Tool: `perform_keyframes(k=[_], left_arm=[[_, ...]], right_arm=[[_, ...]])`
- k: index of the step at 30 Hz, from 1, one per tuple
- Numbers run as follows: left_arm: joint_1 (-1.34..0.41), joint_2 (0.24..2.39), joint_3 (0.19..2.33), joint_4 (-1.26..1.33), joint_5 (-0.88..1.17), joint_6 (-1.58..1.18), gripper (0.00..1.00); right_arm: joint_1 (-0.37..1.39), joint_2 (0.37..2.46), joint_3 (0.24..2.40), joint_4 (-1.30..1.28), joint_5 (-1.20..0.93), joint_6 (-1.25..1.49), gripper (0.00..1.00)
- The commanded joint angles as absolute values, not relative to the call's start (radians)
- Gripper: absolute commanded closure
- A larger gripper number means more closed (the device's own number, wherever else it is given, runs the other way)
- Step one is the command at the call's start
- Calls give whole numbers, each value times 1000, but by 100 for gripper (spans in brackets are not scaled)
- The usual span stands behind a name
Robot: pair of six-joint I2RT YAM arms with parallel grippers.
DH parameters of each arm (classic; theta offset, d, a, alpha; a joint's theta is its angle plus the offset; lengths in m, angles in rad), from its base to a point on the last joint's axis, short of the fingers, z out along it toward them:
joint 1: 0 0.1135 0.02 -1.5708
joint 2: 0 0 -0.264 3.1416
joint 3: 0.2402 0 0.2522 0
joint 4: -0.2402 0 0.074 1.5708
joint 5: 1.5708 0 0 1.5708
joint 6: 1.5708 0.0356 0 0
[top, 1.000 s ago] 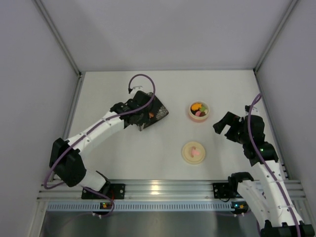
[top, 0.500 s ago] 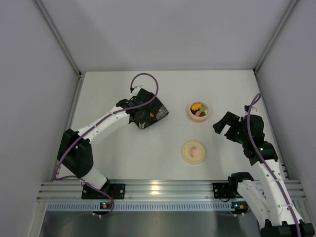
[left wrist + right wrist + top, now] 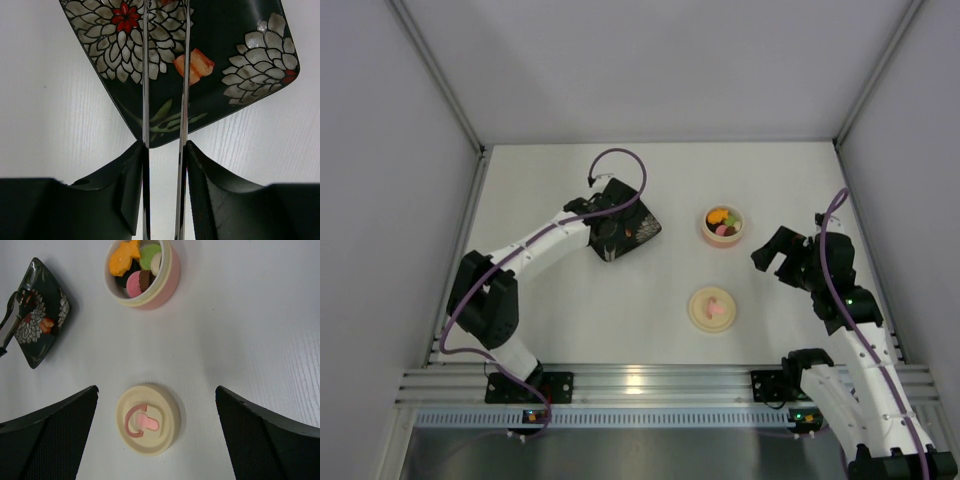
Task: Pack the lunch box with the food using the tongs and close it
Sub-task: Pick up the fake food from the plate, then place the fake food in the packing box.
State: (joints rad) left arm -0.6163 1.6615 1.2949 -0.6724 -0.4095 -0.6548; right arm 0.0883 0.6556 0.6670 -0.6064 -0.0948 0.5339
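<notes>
The top external camera looks steeply down from above and behind the arm bases, taking in the whole desk (image 3: 620, 320). The left wrist camera sits close, looking past the left pincer (image 3: 165, 150) along the tongs (image 3: 145, 75) onto the floral plate (image 3: 225, 25). The right wrist camera, higher, shares that plate.
</notes>
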Motion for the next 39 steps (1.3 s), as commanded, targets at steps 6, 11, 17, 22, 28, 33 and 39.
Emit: perform_keyframes(k=[6,11,17,22,28,33,39], left_arm=[[-611,1646,1345,-629,-416,-652,70],[-617,1620,1373,-649,-394,-637,77],[-731,1623,1491,-699,-397,-604,77],[-894,1735,1701,-742,-408,-588,76],[-983,1877,1839,-723,-362,-566,76],[-1023,1948,1914,-674,-327,-537,75],[-1025,1983,1940,-657,-295,-528,73]], right_arm=[[71,650,675,-563,-84,525,1],[72,647,670,-561,-86,528,1],[72,646,672,-563,-84,535,0],[72,640,678,-572,-83,538,1],[72,632,698,-598,-68,532,1],[72,624,703,-609,-61,528,0],[72,621,701,-612,-60,528,1]])
